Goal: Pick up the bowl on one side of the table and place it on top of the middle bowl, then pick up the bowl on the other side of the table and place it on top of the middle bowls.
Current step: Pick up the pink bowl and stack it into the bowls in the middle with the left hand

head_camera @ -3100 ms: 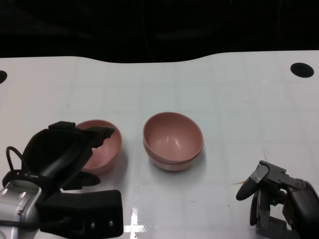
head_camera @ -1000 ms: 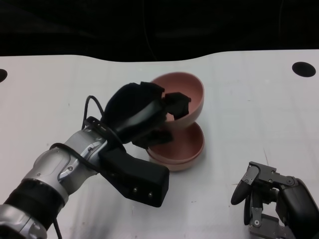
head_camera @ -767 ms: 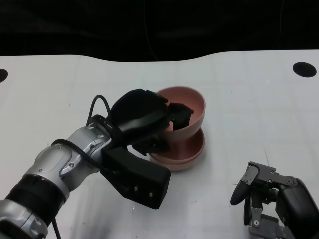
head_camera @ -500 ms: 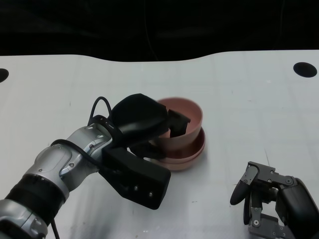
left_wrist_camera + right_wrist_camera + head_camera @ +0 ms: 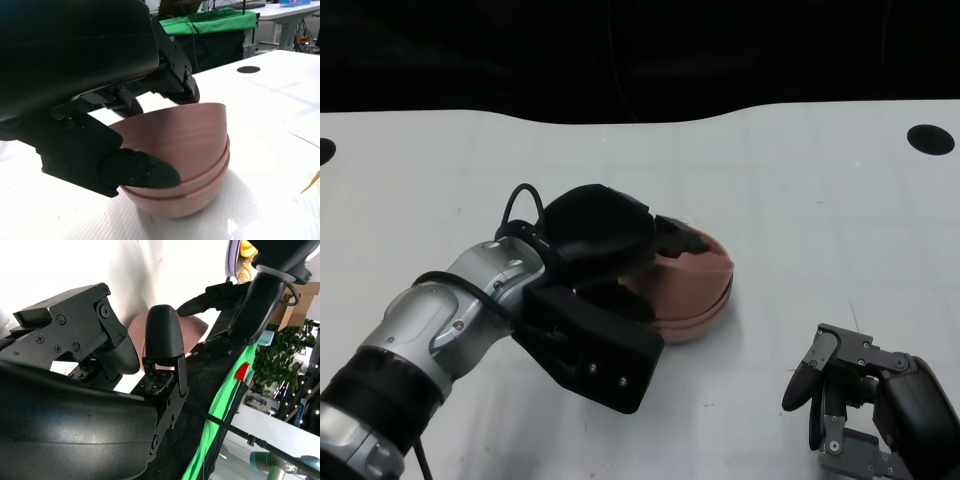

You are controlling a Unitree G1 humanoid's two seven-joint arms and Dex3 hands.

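A pink bowl (image 5: 698, 268) sits tilted in the middle stack of pink bowls (image 5: 705, 312) at the table's centre. My left hand (image 5: 605, 243) grips this top bowl, fingers over its near rim and thumb against its outer wall. In the left wrist view the top bowl (image 5: 185, 130) nests inside the two lower bowls (image 5: 192, 197), with the thumb tip (image 5: 147, 171) pressed under its side. My right hand (image 5: 865, 400) rests at the lower right of the table, holding nothing, its fingers (image 5: 162, 335) apart. Part of the pink stack (image 5: 197, 327) shows beyond them.
A black round hole (image 5: 926, 139) lies in the white table at the far right, and another (image 5: 323, 152) at the far left edge. The table's far edge runs along a dark background. A black cable (image 5: 520, 198) loops over my left wrist.
My left hand has lowered the bowl from above the stack down into it, and the bowl now leans with its mouth turned away. The right hand has stayed put.
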